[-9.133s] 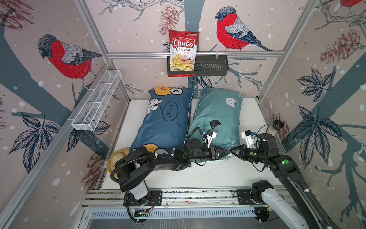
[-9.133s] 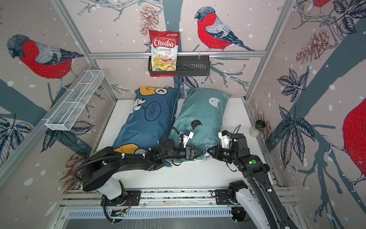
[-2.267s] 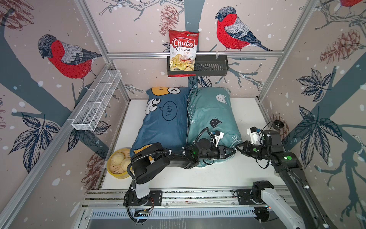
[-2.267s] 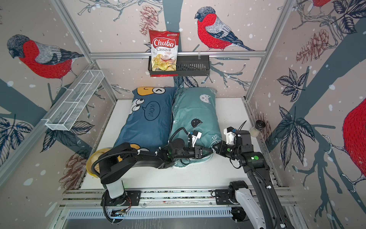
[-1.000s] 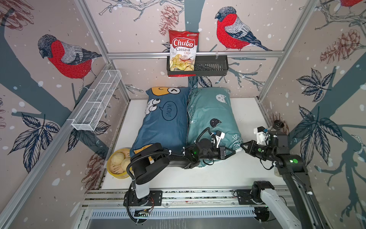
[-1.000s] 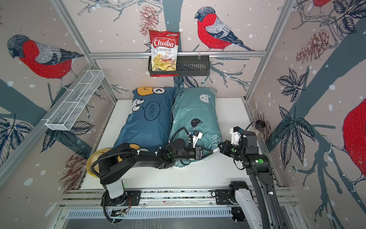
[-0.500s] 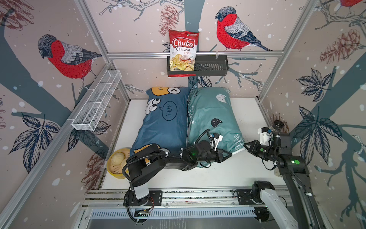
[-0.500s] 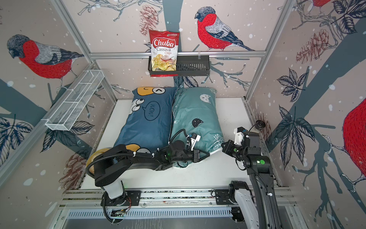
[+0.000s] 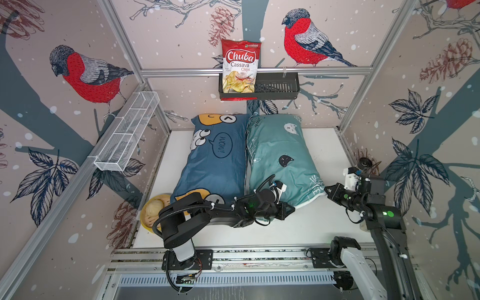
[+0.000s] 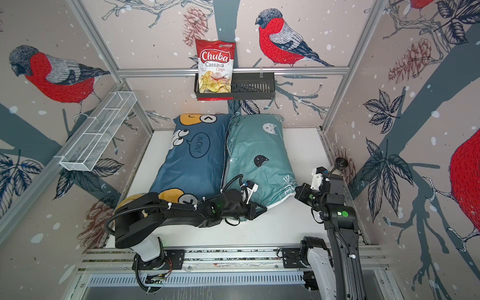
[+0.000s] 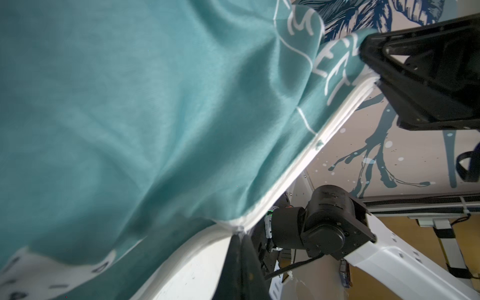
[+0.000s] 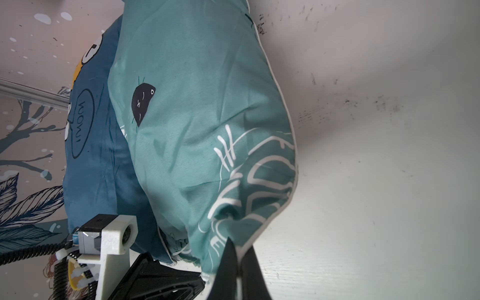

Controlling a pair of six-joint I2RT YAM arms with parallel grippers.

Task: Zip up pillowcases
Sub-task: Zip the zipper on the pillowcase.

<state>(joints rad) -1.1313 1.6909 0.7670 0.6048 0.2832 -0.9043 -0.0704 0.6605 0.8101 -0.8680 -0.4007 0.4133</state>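
Observation:
Two pillowcases lie side by side on the white table (image 9: 324, 145): a dark blue one (image 9: 215, 161) (image 10: 194, 161) with a "WOW!" bubble, and a teal one (image 9: 280, 155) (image 10: 259, 155) with cat faces. My left gripper (image 9: 293, 209) (image 10: 265, 208) is shut on the white-piped near edge of the teal pillowcase (image 11: 130, 117); in the left wrist view its fingertips (image 11: 240, 237) meet on that seam. My right gripper (image 9: 327, 191) (image 10: 297, 192) (image 12: 237, 246) is shut on the same pillowcase's near right corner (image 12: 207, 130). The edge runs taut between them. No zipper pull is visible.
A Chuba chips bag (image 9: 240, 67) stands in a black basket (image 9: 278, 87) on the back wall. A white wire basket (image 9: 127, 135) hangs on the left wall. A yellow bowl (image 9: 149, 213) with a bun sits near left, under the left arm. A small dark round object (image 9: 365, 163) lies by the right wall.
The right gripper has moved a little to the right with the teal corner. The left gripper has moved mainly down.

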